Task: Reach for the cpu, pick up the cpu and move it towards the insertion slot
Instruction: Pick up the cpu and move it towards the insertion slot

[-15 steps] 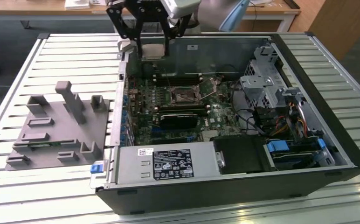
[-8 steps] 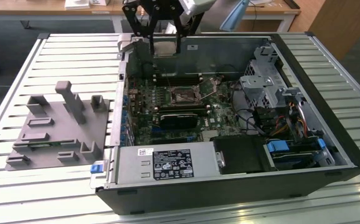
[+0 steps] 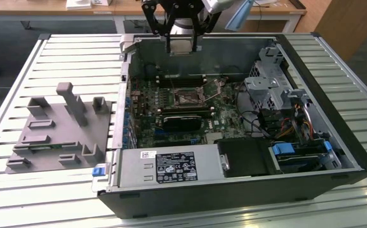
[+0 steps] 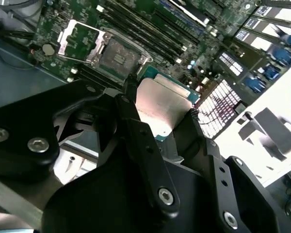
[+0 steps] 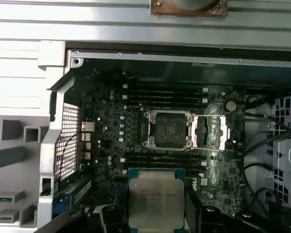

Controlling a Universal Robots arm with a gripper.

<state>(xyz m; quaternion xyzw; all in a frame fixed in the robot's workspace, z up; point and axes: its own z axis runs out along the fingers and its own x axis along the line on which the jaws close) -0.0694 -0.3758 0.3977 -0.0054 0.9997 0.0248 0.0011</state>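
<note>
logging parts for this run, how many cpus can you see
1. The cpu is held in the pincer, raised above the open computer case, apart from the empty slot on the motherboard. Others could be hidden behind parts inside the case.

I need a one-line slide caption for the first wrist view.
End effector holding the cpu above the motherboard, with the open insertion slot ahead.

My gripper [image 3: 182, 45] hangs above the far wall of the open computer case [image 3: 335, 142], with the cpu [image 3: 182, 46] between my fingers [image 4: 131, 111]. Below and ahead of it, on the motherboard [image 5: 111, 145] inside the case, lies the insertion slot [image 5: 167, 129]. The fixture tray [image 3: 56, 133] sits outside the case, toward the exterior view's left.
</note>
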